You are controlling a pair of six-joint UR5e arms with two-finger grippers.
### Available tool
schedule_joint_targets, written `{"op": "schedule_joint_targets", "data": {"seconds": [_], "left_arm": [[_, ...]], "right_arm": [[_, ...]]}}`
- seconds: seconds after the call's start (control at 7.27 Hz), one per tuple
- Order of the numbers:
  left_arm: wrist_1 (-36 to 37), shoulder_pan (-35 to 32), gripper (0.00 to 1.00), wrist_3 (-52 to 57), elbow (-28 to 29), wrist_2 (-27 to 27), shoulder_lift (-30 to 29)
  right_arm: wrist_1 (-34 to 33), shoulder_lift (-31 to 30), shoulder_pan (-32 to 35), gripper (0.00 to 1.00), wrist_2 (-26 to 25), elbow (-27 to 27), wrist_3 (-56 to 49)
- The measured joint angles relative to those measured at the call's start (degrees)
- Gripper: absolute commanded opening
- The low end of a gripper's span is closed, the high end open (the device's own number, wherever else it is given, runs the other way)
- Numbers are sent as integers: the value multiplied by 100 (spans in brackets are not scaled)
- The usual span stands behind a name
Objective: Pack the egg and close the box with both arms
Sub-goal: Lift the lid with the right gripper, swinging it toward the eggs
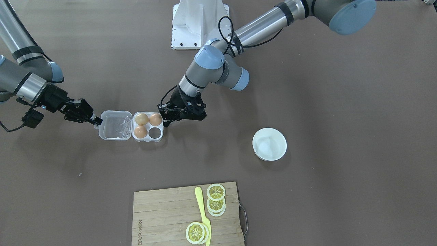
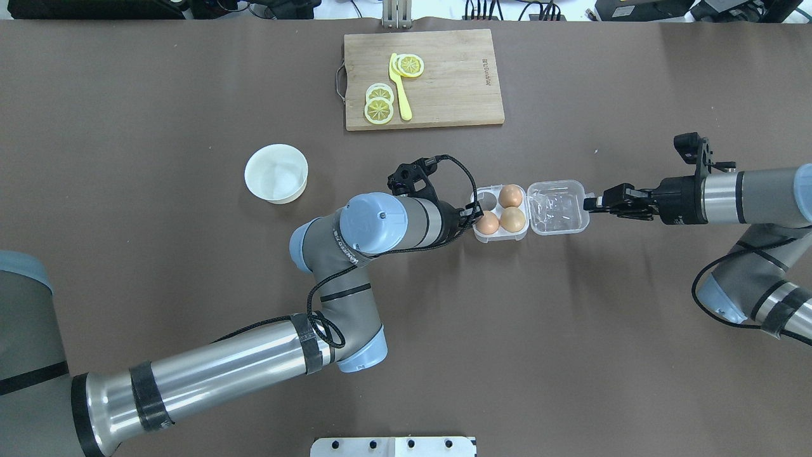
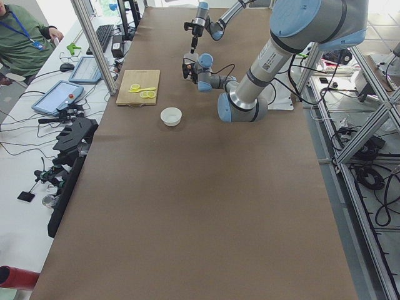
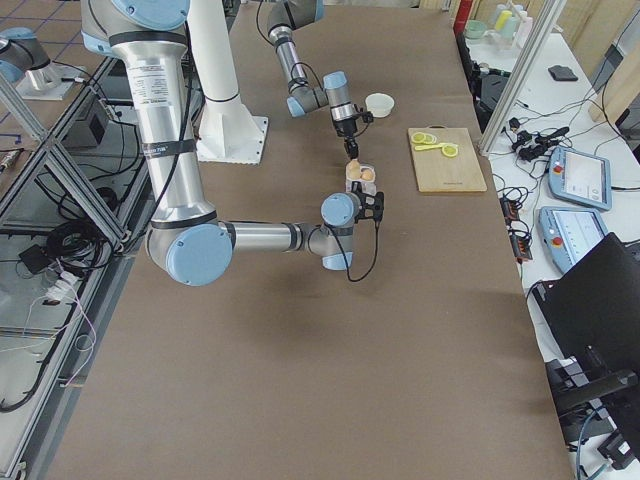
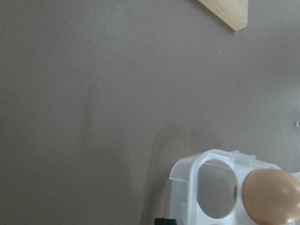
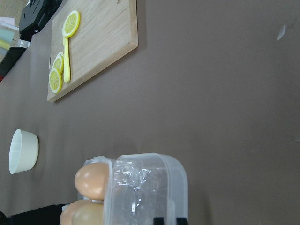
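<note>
The clear box lies open, its tray [image 1: 163, 127] beside its flat lid [image 1: 116, 125]. Three light-brown eggs look alike; I cannot tell which is the task's egg. They fill three cells [image 1: 141, 119] [image 1: 155, 119] [image 1: 140, 131], and one cell [image 1: 155, 133] is empty. My left gripper [image 1: 166, 120] is low at the tray's outer side, touching or nearly touching it, and looks shut. My right gripper [image 1: 97, 121] is slightly open at the lid's outer edge; its fingertips [image 6: 159, 220] show at the lid [image 6: 145, 187] in the right wrist view. The overhead view shows the tray [image 2: 500, 236], the left gripper [image 2: 472, 214] and the right gripper [image 2: 589, 204].
A white bowl [image 1: 269, 144] stands on the robot's left side of the table. A wooden cutting board [image 1: 164, 212] with lemon slices [image 1: 215, 192] and a yellow knife [image 1: 202, 212] lies at the operators' edge. The white pedestal [image 1: 199, 24] is at the robot's base.
</note>
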Motion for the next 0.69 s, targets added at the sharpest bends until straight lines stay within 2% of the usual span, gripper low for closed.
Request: {"op": "schedule_joint_targets", "data": {"seconds": [0.69], "left_arm": [[0, 3, 0, 0, -6, 0, -5]], "right_arm": [[-14, -2, 163, 25, 250, 1, -16]]}}
